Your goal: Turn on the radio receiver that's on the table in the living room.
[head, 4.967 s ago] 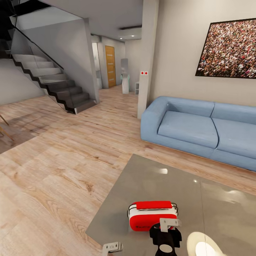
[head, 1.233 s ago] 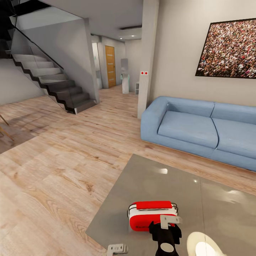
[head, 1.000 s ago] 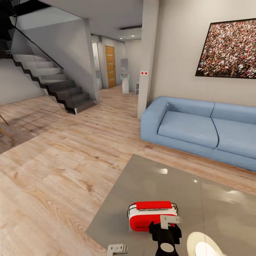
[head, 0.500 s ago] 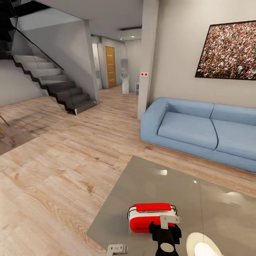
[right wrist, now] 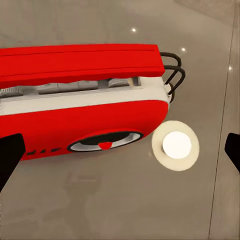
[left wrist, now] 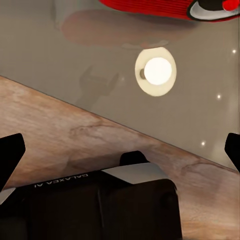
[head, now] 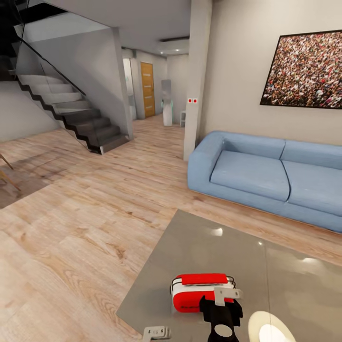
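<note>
The red radio receiver (head: pixel 202 289) lies near the front left corner of the glossy grey table (head: pixel 213 242), handle side up. In the right wrist view the radio receiver (right wrist: pixel 85 95) is close, with its round dial (right wrist: pixel 105 142) and white trim showing. My right gripper (head: pixel 222 298) hovers just above its near right end and is open, its dark fingertips (right wrist: pixel 10 157) spread wide with nothing between them (right wrist: pixel 120 152). My left gripper (head: pixel 156 332) hangs over the table's front left edge, open (left wrist: pixel 120 155), with the radio receiver's red body (left wrist: pixel 160 7) ahead of it.
A long light-blue sofa (head: pixel 266 173) stands beyond the table under a framed crowd picture (head: pixel 304 71). Light wood floor (head: pixel 80 223) stretches left to a staircase (head: pixel 71 111) and a hallway with a wooden door (head: pixel 147 88). A pillar (head: pixel 197 80) stands by the sofa's left end.
The whole head view has shifted slightly downward, so the camera tilted up a little. Over five seconds the left gripper crept slightly right. The radio receiver and right gripper kept their places.
</note>
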